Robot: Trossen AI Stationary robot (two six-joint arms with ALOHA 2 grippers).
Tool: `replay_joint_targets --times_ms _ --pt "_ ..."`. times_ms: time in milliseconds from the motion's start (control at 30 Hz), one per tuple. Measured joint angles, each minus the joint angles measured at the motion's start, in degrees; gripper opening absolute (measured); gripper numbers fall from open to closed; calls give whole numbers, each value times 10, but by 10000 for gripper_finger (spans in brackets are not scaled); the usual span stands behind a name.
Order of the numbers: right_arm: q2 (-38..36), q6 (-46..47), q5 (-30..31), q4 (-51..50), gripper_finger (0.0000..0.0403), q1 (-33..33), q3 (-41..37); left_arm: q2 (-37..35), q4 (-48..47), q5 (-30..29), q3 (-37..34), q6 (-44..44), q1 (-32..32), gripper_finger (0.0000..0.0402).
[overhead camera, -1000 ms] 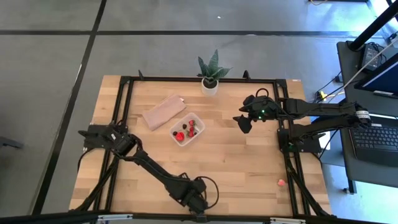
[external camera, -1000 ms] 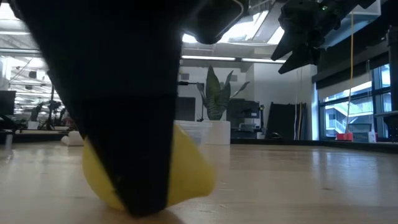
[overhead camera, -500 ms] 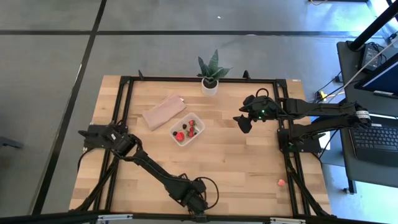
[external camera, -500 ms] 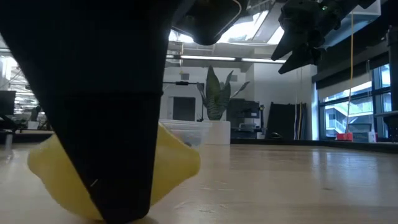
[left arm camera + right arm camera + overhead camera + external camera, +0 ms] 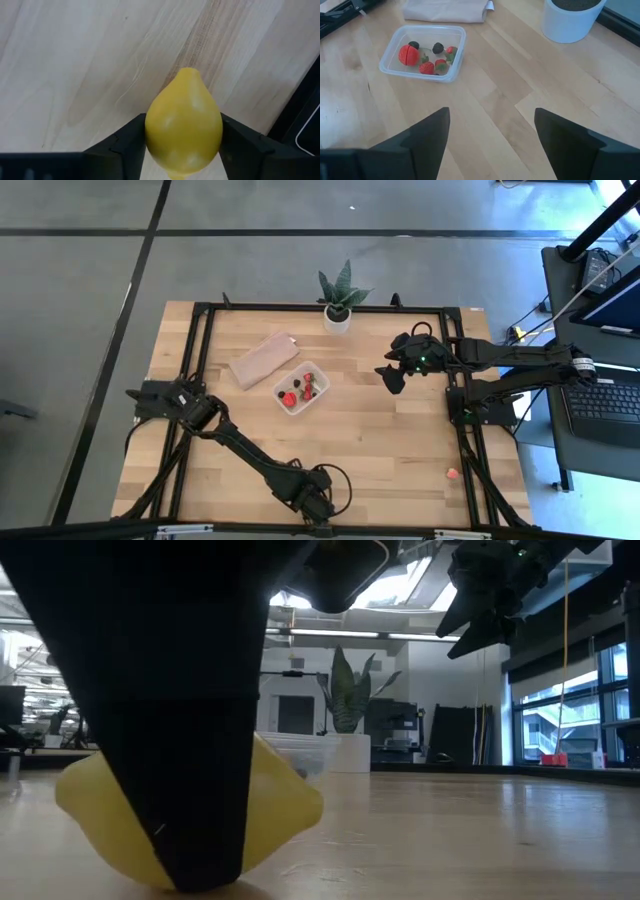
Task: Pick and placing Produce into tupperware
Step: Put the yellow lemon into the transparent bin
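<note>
A yellow lemon lies on the wood at the table's near edge, and my left gripper is shut on it. In the low view a dark finger stands before the lemon. From above, the gripper hides it. The clear tupperware sits mid-table and holds a red round piece, strawberry pieces and dark berries. My right gripper hangs open above the table's far right part, holding nothing. My left gripper pinches the lemon across its widest part, one finger on each side. The fingers come steeply from above. The lemon's underside rests on the table, and one pointed end sticks out past the fingers.
A potted green plant stands at the far edge, with a folded tan cloth beside the tupperware. One small red piece lies near the right near corner. A black frame runs round the tabletop.
In the low view the finger in front of the lemon has shifted toward the table's left. The lemon has slid a little that way along the wood and turned slightly. The right arm has kept still.
</note>
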Motion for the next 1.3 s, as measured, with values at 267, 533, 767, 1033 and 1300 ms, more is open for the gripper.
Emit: replay_joint_targets --times_ms 267,533,767,1033,1300 --pt "0 0 0 -5 293 0 0 -33 -33 -13 1 22 11 197" --pt "0 5 0 -13 293 0 0 -122 -195 -99 1 51 55 201" --pt "0 9 0 -28 293 0 0 -227 -300 -209 1 95 133 197" --pt "0 8 0 -31 293 0 0 -268 -300 -233 0 200 265 204" --pt "0 3 0 -31 293 0 0 -241 -181 -155 -48 335 381 201"
